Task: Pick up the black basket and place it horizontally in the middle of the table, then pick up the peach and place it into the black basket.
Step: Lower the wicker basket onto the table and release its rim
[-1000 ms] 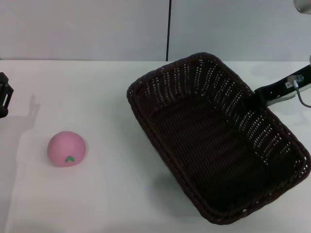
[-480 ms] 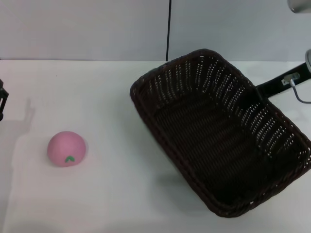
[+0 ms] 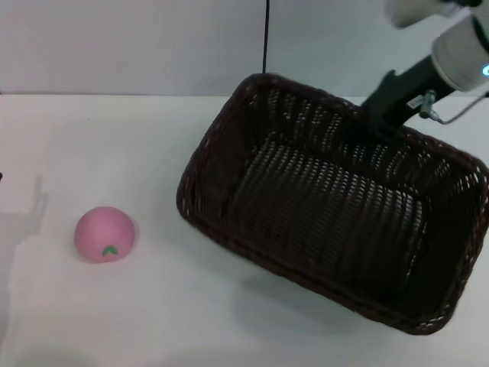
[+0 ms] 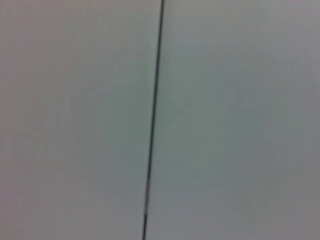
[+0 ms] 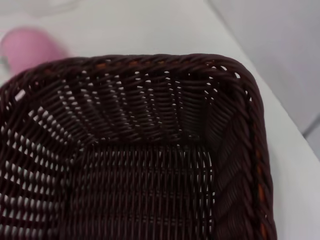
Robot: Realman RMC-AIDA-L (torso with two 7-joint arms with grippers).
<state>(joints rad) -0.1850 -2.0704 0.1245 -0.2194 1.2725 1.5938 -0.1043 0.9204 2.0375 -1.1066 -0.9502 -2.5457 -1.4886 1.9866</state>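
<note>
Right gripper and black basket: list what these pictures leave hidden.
- Right gripper: head view, jaws behind the black basket rim; grip unreadable.
- Basket underside: whether it touches the table is hidden by the basket itself.
- Peach: right wrist view, partly behind the rim.
- Left gripper: out of every view.

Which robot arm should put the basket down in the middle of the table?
Probably the right one. The right gripper is already at the far rim of the black basket, lifted over the table. The left gripper is out of view.
</note>
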